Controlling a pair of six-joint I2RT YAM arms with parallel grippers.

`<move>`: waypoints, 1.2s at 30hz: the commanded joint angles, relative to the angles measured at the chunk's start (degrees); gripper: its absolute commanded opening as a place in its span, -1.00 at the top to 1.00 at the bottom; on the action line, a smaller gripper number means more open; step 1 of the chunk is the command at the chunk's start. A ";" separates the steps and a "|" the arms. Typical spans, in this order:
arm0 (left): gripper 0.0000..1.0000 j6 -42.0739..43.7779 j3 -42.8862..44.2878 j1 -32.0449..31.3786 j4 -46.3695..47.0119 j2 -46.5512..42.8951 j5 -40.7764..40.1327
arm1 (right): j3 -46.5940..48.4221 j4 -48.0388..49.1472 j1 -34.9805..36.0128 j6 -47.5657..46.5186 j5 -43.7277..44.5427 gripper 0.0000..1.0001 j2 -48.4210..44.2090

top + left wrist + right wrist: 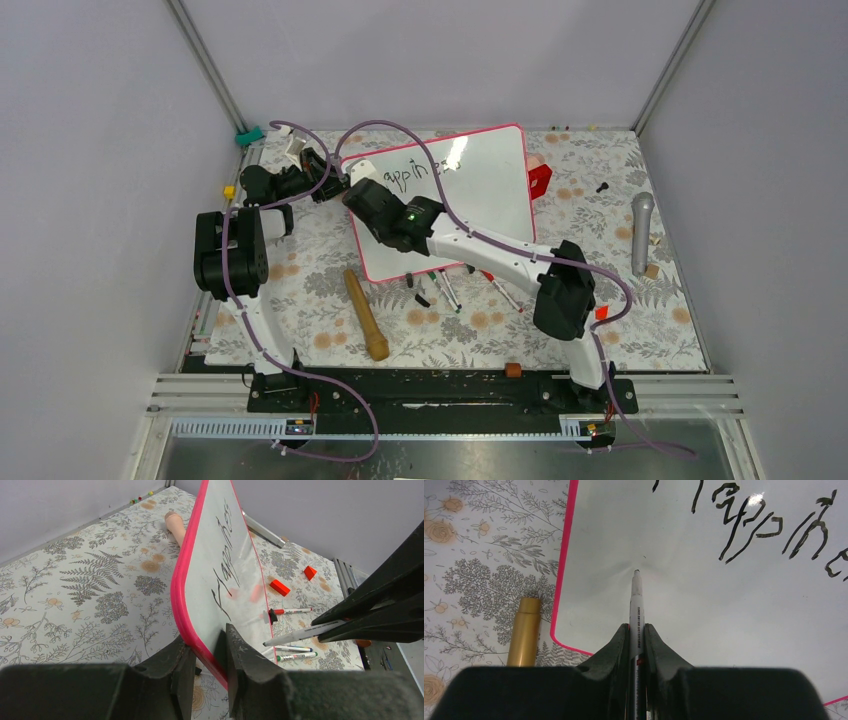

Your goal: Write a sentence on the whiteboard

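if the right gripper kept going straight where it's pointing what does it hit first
Most likely the whiteboard. The marker held by the right gripper aims its tip at the blank surface just below the writing. The tip looks very close to the surface, but contact can't be confirmed.

My worktop [640, 320] wears a pale cloth w/ grey fern & orange flower print. Plain grey-lilac panels box me in on 3 sides: back wall [430, 60], left wall [90, 150], right wall [770, 150]. A slim aluminium post [205, 62] runs up each far corner. At the near edge a black base plate [430, 390] sits on silver slotted rails [690, 392]. Below that, a dark glossy surface [450, 462]. Light is soft & even.
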 commanded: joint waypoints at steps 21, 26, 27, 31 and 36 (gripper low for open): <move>1.00 9.74 -1.72 -1.13 4.69 0.60 14.85 | 5.71 -0.31 0.35 -2.66 4.50 1.00 4.85; 1.00 9.42 -1.37 -1.16 4.60 0.86 14.85 | 6.02 -0.33 0.35 -3.37 2.82 1.00 5.33; 1.00 9.28 -1.33 -1.15 4.59 0.86 14.84 | 5.95 -0.32 0.35 -3.57 2.44 1.00 5.31; 1.00 9.22 -1.29 -1.15 4.62 0.86 14.80 | 5.32 -0.31 0.35 -4.05 0.44 1.00 5.14; 1.00 9.28 -1.31 -1.18 4.60 0.85 14.84 | 3.59 -0.32 0.34 -4.24 -1.21 1.00 4.25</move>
